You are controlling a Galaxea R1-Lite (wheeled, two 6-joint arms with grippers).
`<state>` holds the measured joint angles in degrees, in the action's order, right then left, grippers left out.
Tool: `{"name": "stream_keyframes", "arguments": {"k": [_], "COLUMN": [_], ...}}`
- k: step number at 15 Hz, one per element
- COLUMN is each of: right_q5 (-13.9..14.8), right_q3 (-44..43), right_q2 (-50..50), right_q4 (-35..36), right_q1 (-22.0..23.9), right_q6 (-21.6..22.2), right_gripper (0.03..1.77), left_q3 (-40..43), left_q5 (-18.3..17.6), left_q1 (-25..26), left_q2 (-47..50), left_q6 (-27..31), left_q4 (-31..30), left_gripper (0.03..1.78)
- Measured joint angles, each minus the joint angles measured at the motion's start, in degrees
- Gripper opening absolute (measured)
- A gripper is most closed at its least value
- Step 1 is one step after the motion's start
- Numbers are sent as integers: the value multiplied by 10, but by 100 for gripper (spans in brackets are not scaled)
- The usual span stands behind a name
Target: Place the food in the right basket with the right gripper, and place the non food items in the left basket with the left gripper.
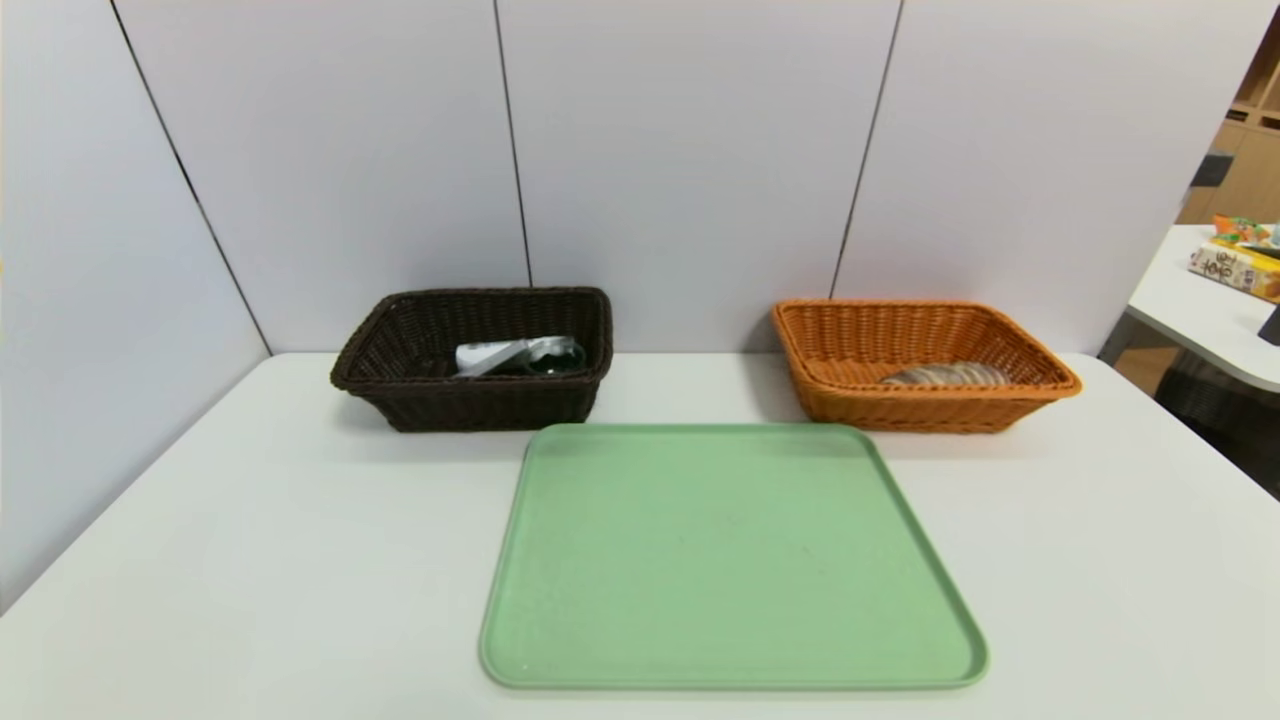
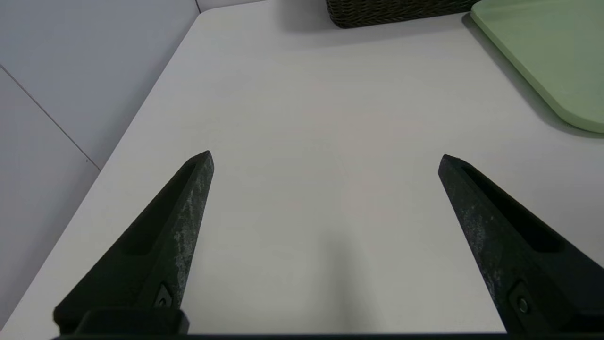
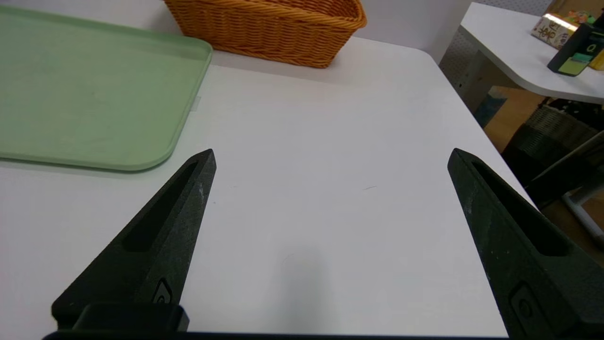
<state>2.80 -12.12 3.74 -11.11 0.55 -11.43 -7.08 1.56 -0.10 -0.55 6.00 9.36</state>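
Observation:
A dark brown wicker basket [image 1: 400, 330] stands at the back left and holds a white packet [image 1: 492, 356] and a dark round item [image 1: 555, 358]. An orange wicker basket [image 1: 1030, 360] at the back right holds a pale flat food item [image 1: 945, 375]. Between them and nearer to me lies a bare green tray [image 1: 720, 560]. Neither gripper shows in the head view. My left gripper [image 2: 325, 158] hangs open over bare table to the left of the tray [image 2: 552, 52]. My right gripper [image 3: 330, 158] hangs open over bare table to the right of the tray [image 3: 85, 89], with the orange basket [image 3: 269, 28] beyond.
The white table [image 1: 200, 560] is walled by grey panels at the back and left. Its right edge drops off to the floor. A second white table [image 1: 1200, 300] with snack packets [image 1: 1240, 265] stands at the far right.

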Motion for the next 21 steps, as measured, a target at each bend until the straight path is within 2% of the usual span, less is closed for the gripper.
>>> {"name": "stream_keyframes", "arguments": {"k": [5, 7, 11, 16, 19, 21], "right_q5": [-27, -48, -68, -65, -65, -62], "right_q3": [55, 65, 75, 77, 80, 90], "right_q2": [-32, -36, -38, -38, -38, -38], "right_q4": [10, 11, 5, 6, 13, 34], "right_q1": [-1, -1, -1, -1, -1, -1], "right_q6": [-6, -3, -5, 17, 12, 12], "right_gripper": [170, 170, 170, 170, 170, 170], "left_q3": [22, 34, 42, 44, 47, 62], "left_q5": [-10, -22, -25, -23, -27, -32], "left_q1": [0, 0, 0, 0, 0, 0], "left_q2": [5, 5, 5, 5, 5, 5], "left_q6": [-2, -4, -2, -4, 1, 0], "left_q4": [-3, -11, -26, -28, -32, -76], "left_gripper": [169, 169, 169, 169, 169, 169]}}
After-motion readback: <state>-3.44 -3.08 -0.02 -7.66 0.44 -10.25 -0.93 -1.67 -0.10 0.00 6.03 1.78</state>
